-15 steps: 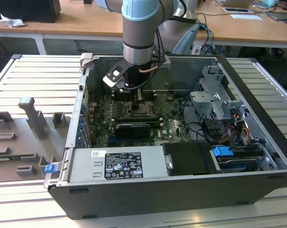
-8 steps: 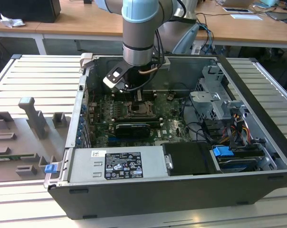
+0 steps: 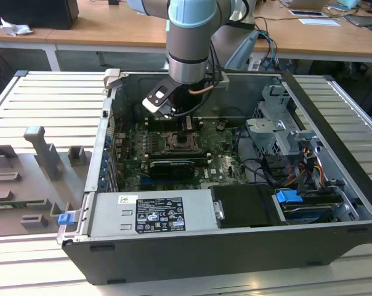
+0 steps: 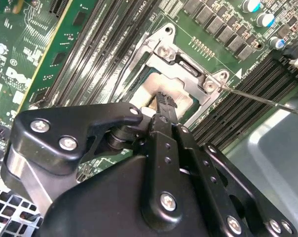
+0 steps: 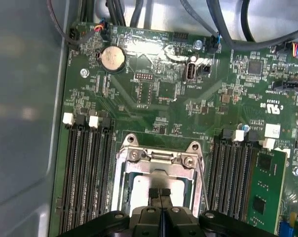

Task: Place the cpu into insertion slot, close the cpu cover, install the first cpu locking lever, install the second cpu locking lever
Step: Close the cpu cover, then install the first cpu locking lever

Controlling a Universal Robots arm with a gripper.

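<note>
Cpu (image 5: 141, 190) lies flat in the insertion slot (image 5: 123, 183), directly beneath the tips of the clenched, empty jaws.

One arm (image 3: 189, 43) over one open computer case (image 3: 173, 259), folks, with one power supply (image 3: 155, 213) and one graphics card (image 3: 170, 168) inside! On the one motherboard (image 5: 188, 103): one cpu (image 5: 141, 186), one cpu cover (image 5: 159, 170) (two screws (image 5: 133, 154) on its hinge bar), one coin battery (image 5: 112, 58) and one green memory module (image 5: 265, 192). Add two banks of memory slots (image 5: 90, 168), one gripper (image 5: 159, 193) and its two black fingertips (image 5: 153, 193).
</note>
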